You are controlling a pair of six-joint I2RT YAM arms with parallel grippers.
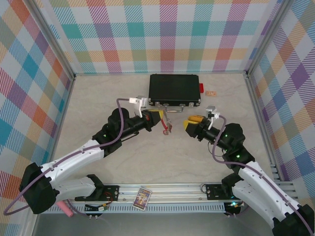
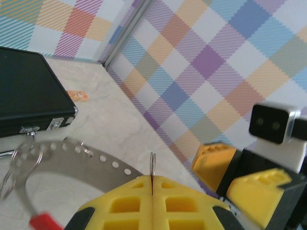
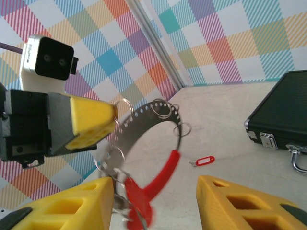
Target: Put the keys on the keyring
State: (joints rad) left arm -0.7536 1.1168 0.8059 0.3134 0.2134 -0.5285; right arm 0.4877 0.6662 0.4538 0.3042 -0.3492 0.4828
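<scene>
counter (image 1: 162, 162): pale marble, plaid walls (image 1: 167, 34) around.
keyring (image 3: 141, 117): silver perforated arc, red sleeve (image 3: 163, 172) on part, small wire rings (image 3: 165, 109), red tags (image 3: 139, 203) at its low end; held off the counter between the pincers.
left pincer (image 1: 161, 121): clenched on a thin wire of the keyring.
right pincer (image 1: 187, 124): released, just beside the keyring.
key (image 3: 204, 160): red tag, lying on counter near case (image 3: 283, 110).

Lab test cell: plaid walls (image 1: 167, 34), alu rail (image 1: 172, 189).
</scene>
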